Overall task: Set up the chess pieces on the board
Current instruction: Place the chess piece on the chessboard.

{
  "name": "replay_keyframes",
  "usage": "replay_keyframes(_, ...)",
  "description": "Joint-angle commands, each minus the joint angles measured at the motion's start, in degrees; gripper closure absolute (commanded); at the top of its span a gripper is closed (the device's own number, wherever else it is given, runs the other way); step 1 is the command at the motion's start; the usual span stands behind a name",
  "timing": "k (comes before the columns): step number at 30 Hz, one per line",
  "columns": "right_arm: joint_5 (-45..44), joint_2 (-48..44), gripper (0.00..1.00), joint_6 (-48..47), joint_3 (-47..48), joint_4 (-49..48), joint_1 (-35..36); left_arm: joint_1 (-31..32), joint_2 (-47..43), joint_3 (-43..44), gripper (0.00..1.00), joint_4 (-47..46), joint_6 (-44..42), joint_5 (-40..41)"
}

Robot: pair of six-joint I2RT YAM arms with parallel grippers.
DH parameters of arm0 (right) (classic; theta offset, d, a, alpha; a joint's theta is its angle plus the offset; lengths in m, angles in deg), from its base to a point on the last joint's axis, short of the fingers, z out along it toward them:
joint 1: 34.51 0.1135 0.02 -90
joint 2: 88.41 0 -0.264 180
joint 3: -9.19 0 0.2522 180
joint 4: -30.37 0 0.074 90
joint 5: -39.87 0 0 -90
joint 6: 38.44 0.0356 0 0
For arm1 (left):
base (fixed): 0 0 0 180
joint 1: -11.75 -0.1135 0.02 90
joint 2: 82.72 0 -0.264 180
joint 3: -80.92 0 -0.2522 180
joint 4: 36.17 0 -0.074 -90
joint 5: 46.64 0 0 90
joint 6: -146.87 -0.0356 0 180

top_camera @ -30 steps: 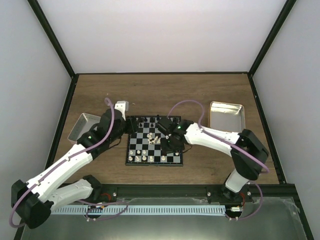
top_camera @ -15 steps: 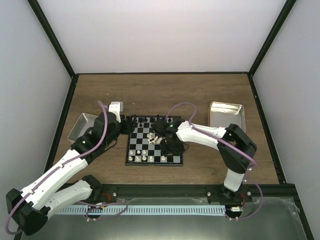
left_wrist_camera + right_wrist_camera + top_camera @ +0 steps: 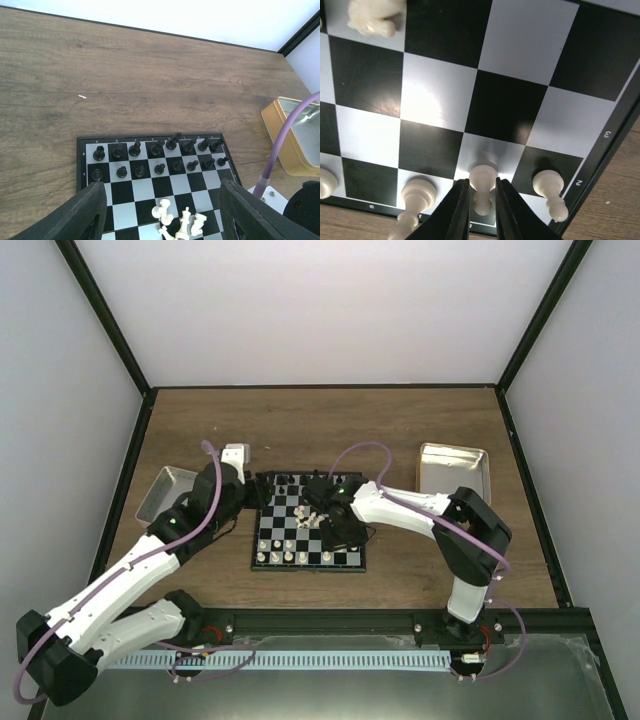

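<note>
At the left, a silver tray [image 3: 150, 502] is seen on the wooden table [image 3: 300, 425], close beside the left arm. In the overhead view the left gripper [image 3: 252, 496] is found at the left edge of the board [image 3: 285, 523]. Its fingers [image 3: 92, 212] are spread wide and nothing is held between them.

The board lies in the middle of the table, between the two arms. Black chess pieces [image 3: 160, 155] are ranged in two rows along its far side. A few cream-white ones [image 3: 181, 224] are heaped near its centre, some lying on their sides. A line of white pieces [image 3: 290, 556] is set along the near edge.

The right gripper [image 3: 481, 182] is lowered over the near right part of the board. Its jaws are set narrowly on either side of one upright white pawn [image 3: 482, 175], which stands on a white square in the pawn row. Whether the pawn is pressed or merely flanked cannot be told. A neighbouring pawn is seen to its right, and a taller piece to its left.

At the far right, a gold-rimmed tin [image 3: 455, 472] is placed well apart from the board.
</note>
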Motion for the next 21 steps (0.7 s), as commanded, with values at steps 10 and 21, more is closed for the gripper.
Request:
replay_keyframes(10,-2.7,0.0,0.90,0.3,-0.2,-2.9,0.2,-0.2,1.3,0.2,0.36,1.0,-0.7,1.3)
replay_keyframes(21,-5.8,-5.1,0.72,2.4,1.5,-6.9,0.2,-0.3,3.5,0.8,0.35,2.7,2.8,3.0)
